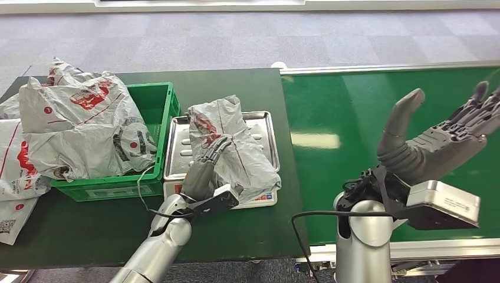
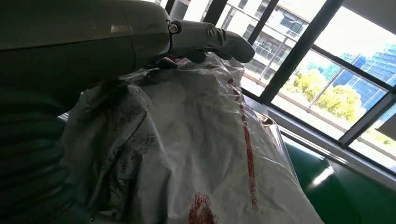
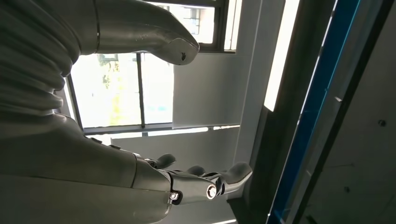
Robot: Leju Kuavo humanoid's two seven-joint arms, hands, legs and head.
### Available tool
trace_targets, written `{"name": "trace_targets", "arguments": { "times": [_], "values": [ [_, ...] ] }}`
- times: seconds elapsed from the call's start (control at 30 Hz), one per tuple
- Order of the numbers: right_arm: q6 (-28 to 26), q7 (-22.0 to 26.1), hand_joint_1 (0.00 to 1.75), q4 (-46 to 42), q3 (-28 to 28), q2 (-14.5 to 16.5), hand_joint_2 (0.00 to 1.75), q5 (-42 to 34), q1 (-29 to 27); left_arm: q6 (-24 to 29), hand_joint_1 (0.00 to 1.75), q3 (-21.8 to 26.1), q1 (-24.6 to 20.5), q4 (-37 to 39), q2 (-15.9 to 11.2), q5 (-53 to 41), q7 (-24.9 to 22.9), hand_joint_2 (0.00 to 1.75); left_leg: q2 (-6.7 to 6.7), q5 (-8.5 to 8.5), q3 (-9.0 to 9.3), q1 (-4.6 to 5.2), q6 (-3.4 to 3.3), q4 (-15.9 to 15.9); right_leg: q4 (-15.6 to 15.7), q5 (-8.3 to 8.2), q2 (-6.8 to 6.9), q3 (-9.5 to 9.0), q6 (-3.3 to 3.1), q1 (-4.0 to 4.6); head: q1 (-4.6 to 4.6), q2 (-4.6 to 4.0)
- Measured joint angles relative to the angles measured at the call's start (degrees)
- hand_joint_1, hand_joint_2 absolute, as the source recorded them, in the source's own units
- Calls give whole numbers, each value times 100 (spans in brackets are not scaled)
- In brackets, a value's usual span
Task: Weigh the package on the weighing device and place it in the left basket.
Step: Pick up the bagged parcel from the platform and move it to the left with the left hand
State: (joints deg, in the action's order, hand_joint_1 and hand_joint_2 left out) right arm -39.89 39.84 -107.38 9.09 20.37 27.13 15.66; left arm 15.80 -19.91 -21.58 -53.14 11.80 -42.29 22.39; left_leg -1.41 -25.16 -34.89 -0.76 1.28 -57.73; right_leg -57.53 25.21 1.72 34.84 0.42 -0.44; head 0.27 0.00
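Left hand (image 1: 207, 162) pressed against the near side of the grey plastic package (image 1: 233, 147), fingers (image 2: 205, 39) curled over its crumpled top in the left wrist view; a real grip cannot be told, thumb hidden behind the wrap. Package lying on the steel tray of the weighing scale (image 1: 268, 127), overhanging its front edge and covering the display. Just left of the scale, touching it, the green basket (image 1: 162, 100), piled above the rim with other grey bags (image 1: 82, 127); little open room on top. More bags (image 1: 15, 171) spilled at the table's left edge, partly cut off. Right of the scale, bare green conveyor belt (image 1: 348, 118). Right hand (image 1: 439, 138) raised above the belt, fingers spread, holding nothing.
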Motion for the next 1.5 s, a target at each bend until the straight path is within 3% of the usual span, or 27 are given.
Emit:
{"name": "trace_targets", "arguments": {
  "times": [0.13, 0.17, 0.27, 0.3, 0.73, 0.87, 0.97, 1.1, 1.23, 1.3, 1.4, 1.5],
  "values": [
    [0, -1, 0, 0, 0, -8, 175, -32, -46, -235, 3, -35, 16, 11, -53, -273, -75, 175, 0, -1, -1, 0, 0, 0, 0, 3, 0, 0, -2, 0, 1, 0],
    [0, -1, 0, 1, 0, -10, 175, -48, -56, -277, 37, -35, 23, 11, -63, -333, -79, 175, 1, -1, -1, 0, 0, 0, 0, 3, 1, 0, -2, 0, 1, 0],
    [0, -1, 0, 2, 0, -18, 175, -102, -86, -339, 165, -35, 50, 11, -90, -457, -90, 175, 1, -1, -2, 0, 0, 0, 0, 4, 1, 0, -2, 0, 1, 0],
    [0, -1, 0, 2, 0, -21, 175, -115, -97, -346, 175, -35, 59, 11, -97, -479, -94, 175, 1, -1, -2, 0, 0, 0, 0, 4, 1, 0, -2, 0, 0, 0],
    [2, -2, 0, 57, 0, -42, 175, -183, -168, -319, 175, -35, 146, -138, -157, -594, -95, 175, 3, -1, -2, 0, 0, 0, -1, 4, 3, -2, -2, 1, 1, 0],
    [2, -2, 0, 78, 0, -42, 175, -211, -172, -320, 153, -33, 155, -204, -170, -601, -99, 175, 3, -2, -2, 0, 0, 1, -1, 4, 3, -2, -2, 1, 0, 0],
    [3, -2, 0, 146, 1, -43, 175, -220, -173, -266, 173, 8, 203, -301, -179, -501, -7, 175, 3, -2, -3, -1, 0, 1, -1, 4, 3, -2, -2, 1, 1, 0],
    [5, -2, 0, 312, 2, -44, 175, -210, -174, -57, 175, 274, 398, -605, -134, 291, 554, 175, 5, -2, -4, -1, 0, 1, -1, 6, 4, 0, -1, 1, 0, 0],
    [5, -2, 0, 418, 2, -46, 175, -203, -174, 0, 175, 500, 501, -874, -107, 613, 700, 175, 9, -2, -6, -1, 0, 1, -1, 7, 9, -1, 1, 1, 1, 0],
    [5, -2, 0, 462, 2, -46, 175, -195, -174, 270, 175, 618, 554, -1001, -70, 837, 825, 175, 7, -2, -6, -1, 0, 1, -1, 7, 7, 0, 1, 1, 1, 0],
    [5, -2, 0, 556, 2, -46, 175, -187, -174, 1482, 175, 1006, 573, -1247, 24, 967, 1086, 175, 6, -1, -6, -1, 0, 1, -1, 7, 6, 0, 1, 2, 2, 0],
    [5, -1, 0, 655, 5, -46, 175, -190, -173, 2306, 175, 1811, 487, -1528, 158, -184, 1305, 175, 8, 0, -5, -2, 1, 1, -2, 7, 7, 0, 0, 3, 1, 0]
  ]
}}
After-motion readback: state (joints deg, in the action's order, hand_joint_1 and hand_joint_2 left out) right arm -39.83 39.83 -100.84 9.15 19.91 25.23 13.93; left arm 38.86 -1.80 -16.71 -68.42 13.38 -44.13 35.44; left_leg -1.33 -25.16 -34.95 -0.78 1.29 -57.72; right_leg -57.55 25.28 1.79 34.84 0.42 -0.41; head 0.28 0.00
